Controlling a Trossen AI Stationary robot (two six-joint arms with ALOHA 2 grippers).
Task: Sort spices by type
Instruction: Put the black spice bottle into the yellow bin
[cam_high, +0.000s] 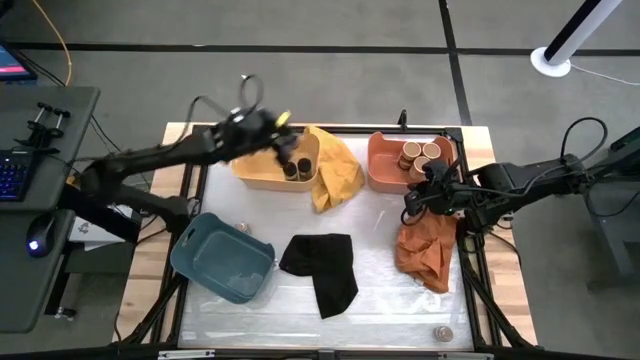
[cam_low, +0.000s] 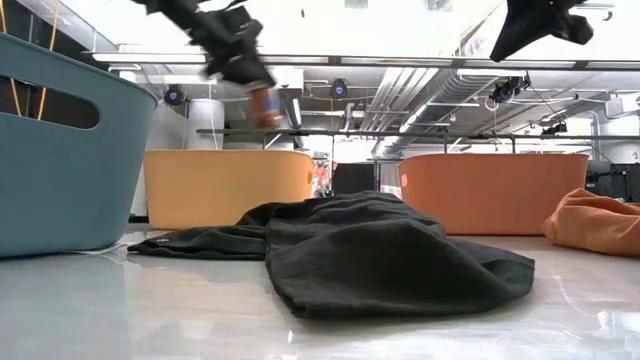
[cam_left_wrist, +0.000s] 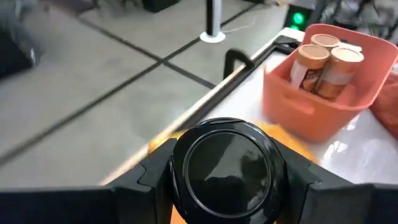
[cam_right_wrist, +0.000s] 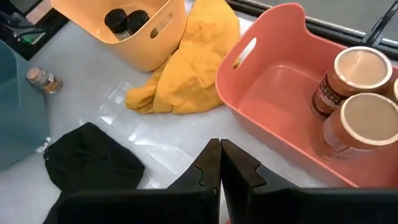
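While our left gripper (cam_high: 283, 150) hangs above the yellow tray (cam_high: 262, 172), it has a black-lidded jar (cam_left_wrist: 225, 167) clamped between its fingers, closed down to the jar's width, lid toward the wrist camera. In the low view the jar (cam_low: 263, 106) hangs well above the tray's rim, long axis roughly upright with a slight lean. Straight below, two more black-lidded jars (cam_right_wrist: 126, 21) stand upright at the tray's right end, just beside the yellow cloth (cam_high: 335, 168). The coming move, as we judge it, is a plain descent: the held jar has to land next to those two without knocking them, so the free floor toward the tray's left end matters most.

Our right gripper (cam_right_wrist: 220, 163) is pressed fully shut on nothing, hovering above the table (cam_high: 380, 250) between the coral tray (cam_high: 380, 170) and the rust-orange cloth (cam_high: 428, 248). Three tan-lidded jars (cam_high: 420, 157) stand upright together in that coral tray. One small jar (cam_right_wrist: 43, 79) stands upright on the tabletop beside the blue tray (cam_high: 222, 258), nearer our left arm; we cannot tell its lid colour.

A black cloth (cam_high: 322, 268) lies crumpled mid-table on the pale, glossy surface. Beyond the table we see grey floor, a desk with a keyboard (cam_high: 14, 172) on the left, and ceiling ducts.
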